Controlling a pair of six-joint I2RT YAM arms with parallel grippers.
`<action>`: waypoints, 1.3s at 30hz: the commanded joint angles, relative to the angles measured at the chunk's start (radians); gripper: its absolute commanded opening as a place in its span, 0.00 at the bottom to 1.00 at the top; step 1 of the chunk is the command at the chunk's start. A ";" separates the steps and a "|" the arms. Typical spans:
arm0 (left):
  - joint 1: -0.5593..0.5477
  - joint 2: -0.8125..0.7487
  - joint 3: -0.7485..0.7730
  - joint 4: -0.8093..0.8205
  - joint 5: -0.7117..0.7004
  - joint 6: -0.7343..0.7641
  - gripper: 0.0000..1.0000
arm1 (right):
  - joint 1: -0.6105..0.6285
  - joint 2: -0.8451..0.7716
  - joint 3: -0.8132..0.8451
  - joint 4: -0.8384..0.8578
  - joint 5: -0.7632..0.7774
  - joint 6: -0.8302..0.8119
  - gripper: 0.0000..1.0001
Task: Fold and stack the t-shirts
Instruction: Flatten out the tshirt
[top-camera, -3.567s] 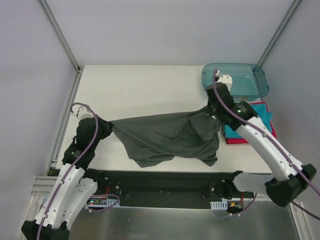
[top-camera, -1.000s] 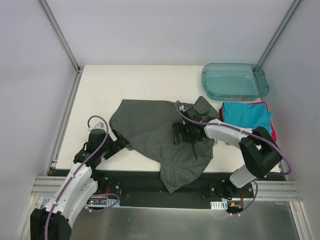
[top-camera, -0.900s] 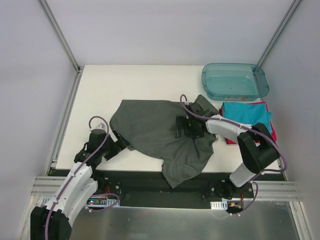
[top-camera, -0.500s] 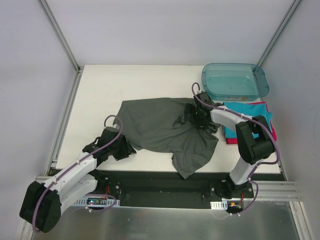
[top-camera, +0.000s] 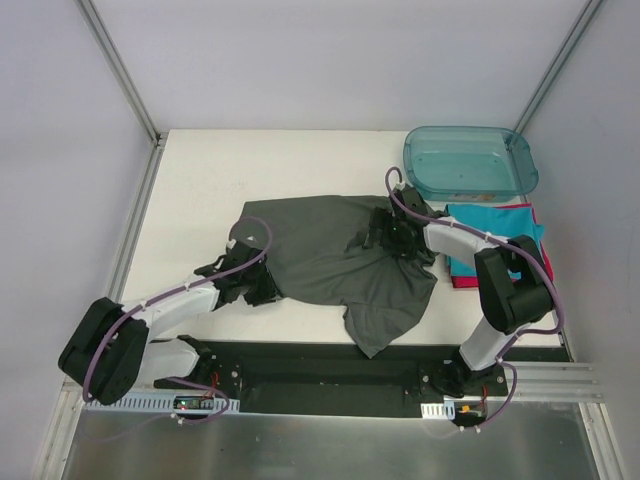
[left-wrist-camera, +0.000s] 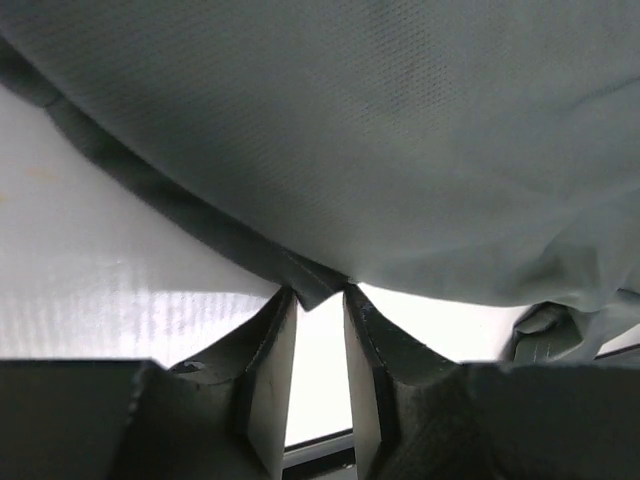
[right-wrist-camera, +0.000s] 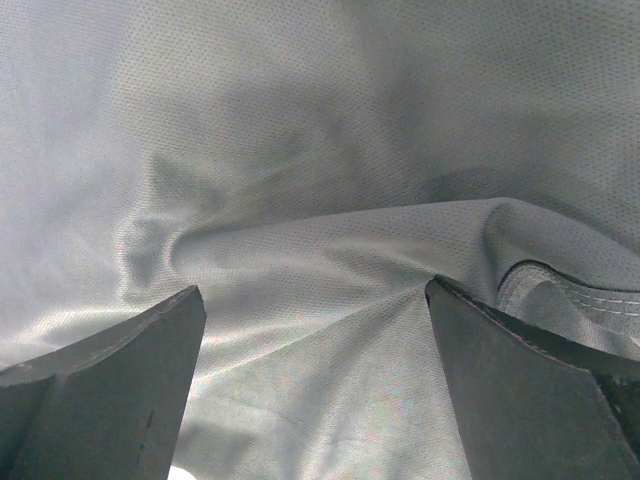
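A dark charcoal-grey t-shirt (top-camera: 320, 260) is spread unfolded and rumpled across the middle of the white table (top-camera: 250, 170). Most of its body is laid roughly flat. Creases are gathered toward its right side, where the cloth is bunched and a stitched hem is seen. One part is draped over the table's near edge. Along its near left edge the cloth is doubled over. At the right, a teal t-shirt (top-camera: 500, 225) is laid folded flat on a red-pink t-shirt (top-camera: 468, 283), of which only a narrow border is shown. The grey shirt's right edge is just beside this stack.
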 joint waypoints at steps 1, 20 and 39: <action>-0.032 0.065 0.044 0.017 -0.058 -0.025 0.22 | 0.002 0.020 -0.056 -0.081 0.017 0.005 0.96; 0.020 -0.410 0.036 -0.463 -0.554 -0.036 0.00 | -0.089 0.026 -0.015 -0.158 0.034 -0.021 0.96; 0.130 -0.479 0.151 -0.469 -0.520 0.066 0.00 | 0.026 -0.216 0.007 -0.240 0.167 -0.277 0.96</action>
